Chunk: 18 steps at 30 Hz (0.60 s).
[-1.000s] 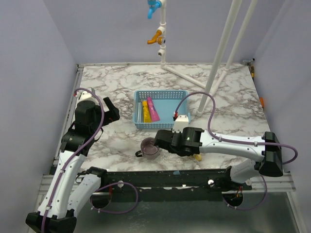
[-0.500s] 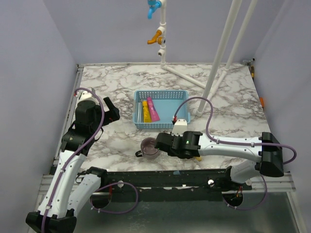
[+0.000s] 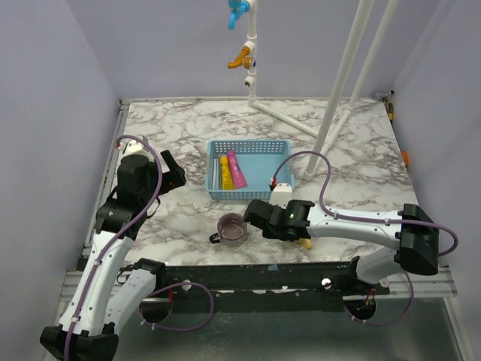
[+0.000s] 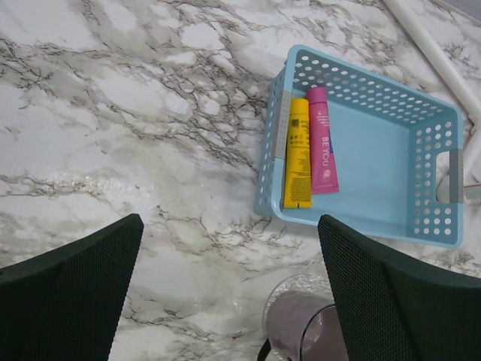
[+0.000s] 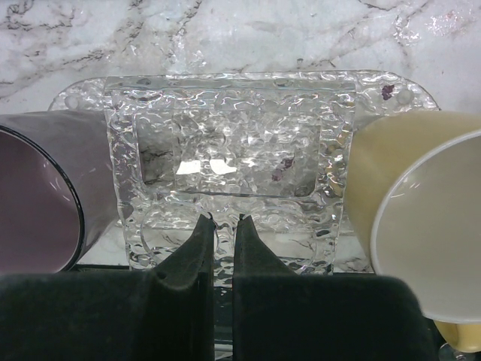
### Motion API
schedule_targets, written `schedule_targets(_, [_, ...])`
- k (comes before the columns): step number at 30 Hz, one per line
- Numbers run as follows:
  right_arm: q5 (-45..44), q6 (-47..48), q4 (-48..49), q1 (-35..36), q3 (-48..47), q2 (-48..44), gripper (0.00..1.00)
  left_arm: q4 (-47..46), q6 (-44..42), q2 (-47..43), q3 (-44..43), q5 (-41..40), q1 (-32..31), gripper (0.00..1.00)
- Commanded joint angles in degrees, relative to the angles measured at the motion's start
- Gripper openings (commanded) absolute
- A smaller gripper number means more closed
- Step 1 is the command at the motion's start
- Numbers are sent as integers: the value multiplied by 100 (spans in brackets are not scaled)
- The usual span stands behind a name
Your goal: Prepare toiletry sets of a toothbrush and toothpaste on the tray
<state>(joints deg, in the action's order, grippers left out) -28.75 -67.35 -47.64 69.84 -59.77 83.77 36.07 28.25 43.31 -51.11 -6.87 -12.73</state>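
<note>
Right wrist: tray [image 5: 225, 120] clear, pebbled (glassy sheen).

A clear dish covers the tray [image 5: 225, 90] centre from above; a purple mug [image 5: 37, 195] and a yellow mug [image 5: 421, 203] block its two ends.

- Left arm [image 3: 113, 226]: white tubular links, bulky black joint housings, black base.
- Right arm [image 3: 353, 223]: the same white links and black joints, with a small white box by the wrist.
- Purple cable [image 3: 154, 180]: one loops along each arm.
- Left end effector [image 4: 229, 220]: broad black fingers [image 4: 68, 293] with a fine mesh texture.
- Right end effector [image 5: 222, 222]: black fingers tapering to narrow tips.
</note>
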Motion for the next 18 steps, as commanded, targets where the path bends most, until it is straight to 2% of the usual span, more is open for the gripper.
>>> schedule_targets(1, [127,134,252,-58,120,-160,1,-48,29,12,-74,11,30,99])
schedule_targets(18, [430,353,368,-89,325,-389,1,-40,23,20,-83,-11,34,99])
